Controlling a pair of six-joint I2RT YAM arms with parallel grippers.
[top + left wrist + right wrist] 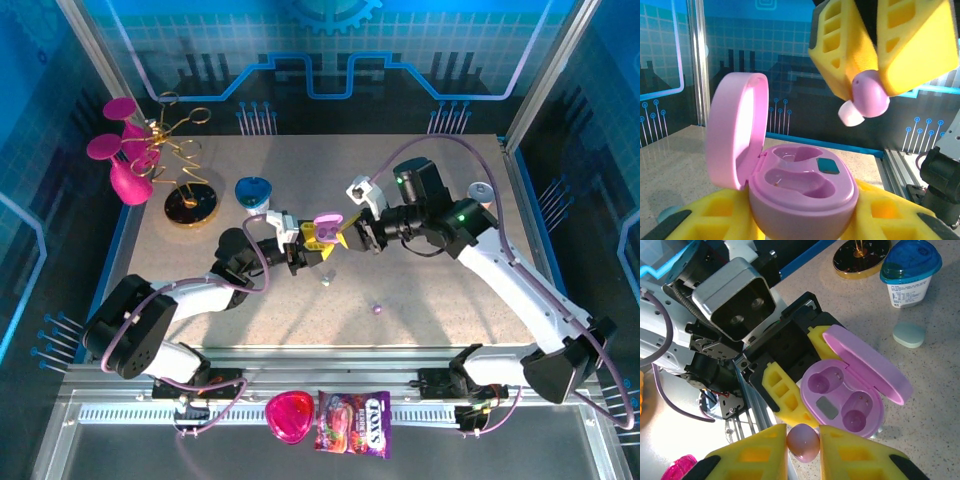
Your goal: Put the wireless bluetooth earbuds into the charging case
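Magenta stand (118, 160): at the far left rear corner of the table (450, 290).
Gold wire ornament (180, 160): upright on a round black base, just right of the stand.
Blue-lidded cup (255, 192): upright, right of the black base and behind the left arm's wrist.
Mint case (909, 334): closed, lying flat on the table near the cup.
Pink case (290, 415): on the front rail, between the two arm bases.
Left gripper (312, 240): yellow fingers pressed against both sides of the lilac charging case (805, 187), gripping its lower half.
Charging case: the lid is swung open and stands upright on its hinge, and both sockets are empty.
Pale earbud (325, 281): loose on the table, just in front of the two grippers.
Lilac earbud (869, 95): pinched above the open case and apart from it, its white tip pointing down.
Candy bag (352, 423): on the front rail, touching the pink case's right side.
Right gripper (803, 452): narrowed to a small gap, both yellow pads touching the lilac earbud.
Second lilac earbud (376, 309): loose on the table, right of the pale one and nearer the front edge.
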